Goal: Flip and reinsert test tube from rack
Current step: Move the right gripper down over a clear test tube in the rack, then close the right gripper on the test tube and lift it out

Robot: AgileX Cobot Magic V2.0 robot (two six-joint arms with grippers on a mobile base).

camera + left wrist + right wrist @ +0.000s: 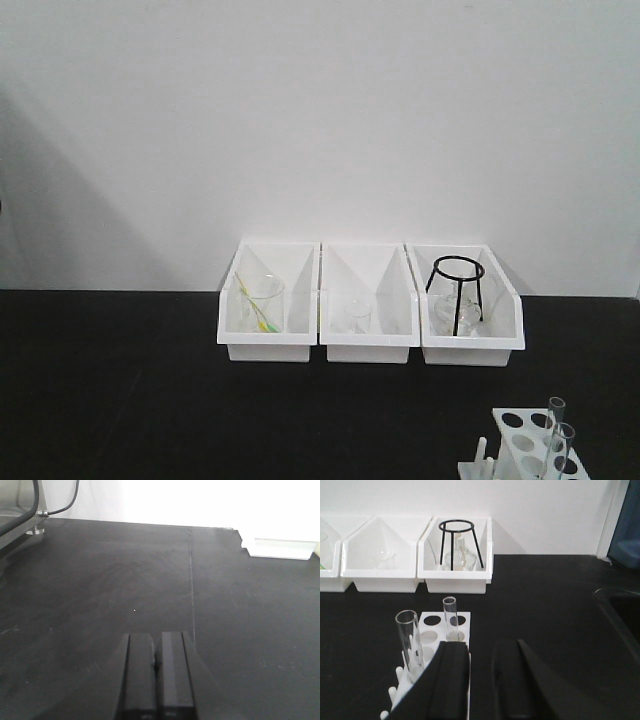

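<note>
Ahead-left of right gripper [481,652], jaws parted, empty: rack [442,630] on black table [545,605]. Test tube [450,616] upright in a rear hole, rim up, just beyond the left finger. Second tube [410,640] beside the pegs. Left gripper [157,652] closed, empty.

The rack [444,628] is looking white with dark round holes, and one test tube [450,617] and the other test tube [410,640] are looking clear. The table [120,400] is looking black, while the three bins [268,348] are looking white. A black wire stand [458,285] is showing in one bin, and yellow and green streaks [264,320] are showing in another.
</note>
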